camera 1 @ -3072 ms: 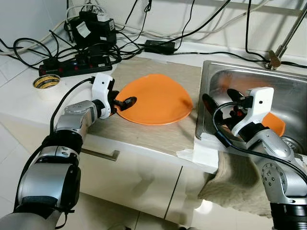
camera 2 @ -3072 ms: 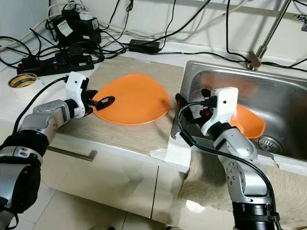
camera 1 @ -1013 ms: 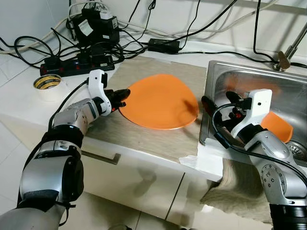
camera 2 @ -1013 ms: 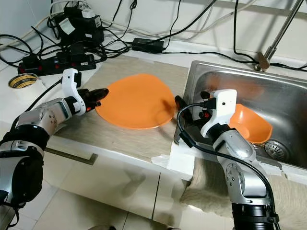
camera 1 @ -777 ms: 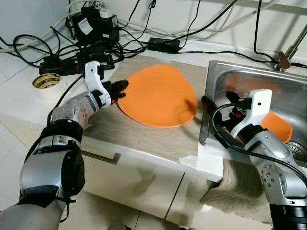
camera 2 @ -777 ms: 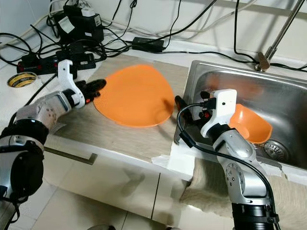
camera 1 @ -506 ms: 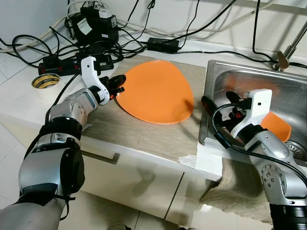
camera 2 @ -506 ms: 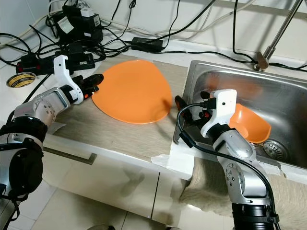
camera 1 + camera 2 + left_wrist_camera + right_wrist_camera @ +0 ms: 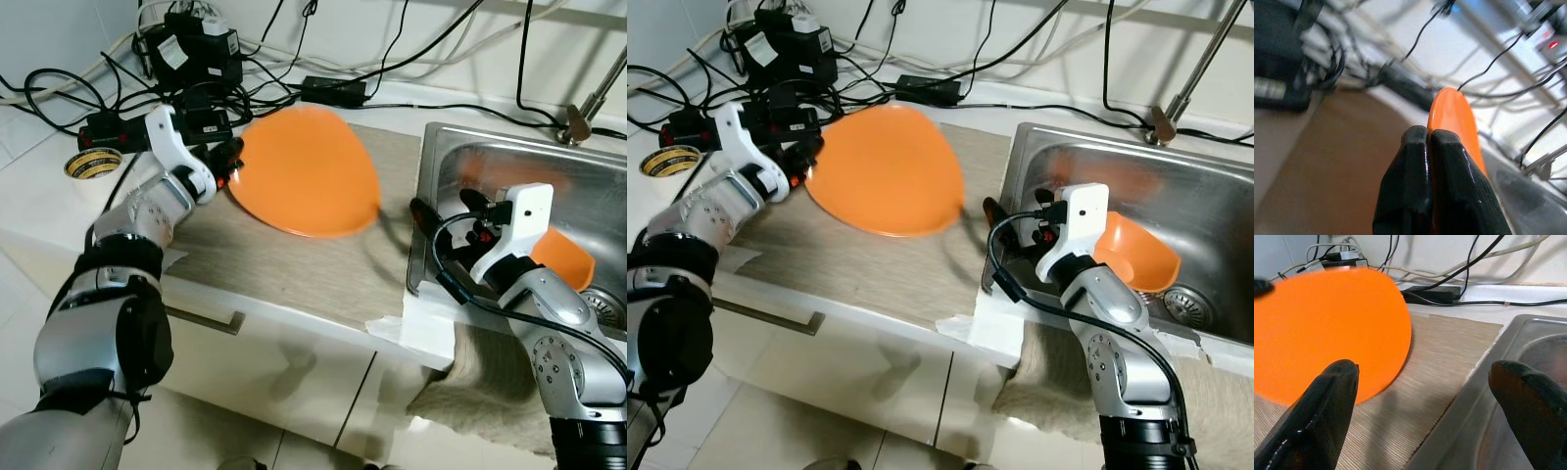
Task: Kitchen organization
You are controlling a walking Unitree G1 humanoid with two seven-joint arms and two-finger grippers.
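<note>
Lifted orange plate (image 9: 304,168), rim pinched in left gripper (image 9: 227,162)

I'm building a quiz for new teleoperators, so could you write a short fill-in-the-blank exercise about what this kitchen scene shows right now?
1. The left gripper is shut on the rim of the orange ____, held tilted above the mat.
2. The right gripper hangs with its fingers ____ at the edge of the sink.
3. The orange bowl lies inside the ____.
4. A roll of tape sits on the counter to the robot's ____ of the mat.

Missing words: plate; open; sink; left
</note>
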